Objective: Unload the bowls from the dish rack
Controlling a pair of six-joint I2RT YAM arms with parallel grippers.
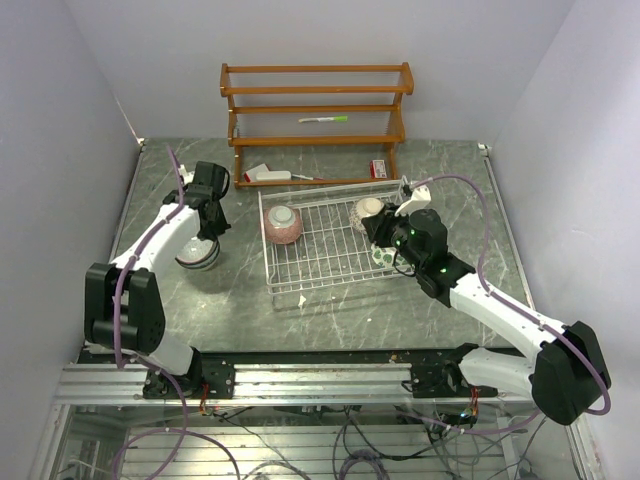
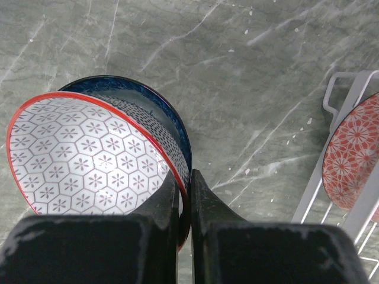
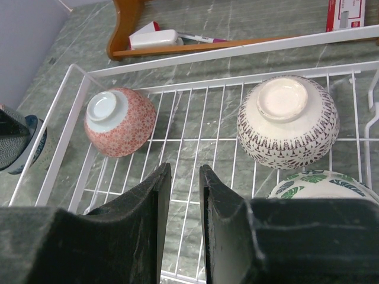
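The white wire dish rack (image 1: pixel 318 262) sits mid-table. Inside it lie a pink bowl (image 1: pixel 283 224) (image 3: pixel 120 121), a cream bowl (image 1: pixel 371 211) (image 3: pixel 288 121) and a green-and-white bowl (image 3: pixel 323 184), all bottom up. My right gripper (image 3: pixel 185 170) hovers over the rack floor between them, open by a narrow gap with nothing in it. Left of the rack, my left gripper (image 2: pixel 185 176) is shut on the wall of a red-rimmed, hexagon-patterned bowl (image 2: pixel 83 157). That bowl rests tilted in a dark blue bowl (image 2: pixel 155 106) below it.
A brown wooden shelf (image 1: pixel 315 120) stands behind the rack, with a green pen (image 1: pixel 323 119) on a tier. A white object (image 3: pixel 154 39) and a red box (image 3: pixel 345 12) lie on the table behind its bottom rail. The rack's left rim (image 2: pixel 331 160) is close to the held bowl.
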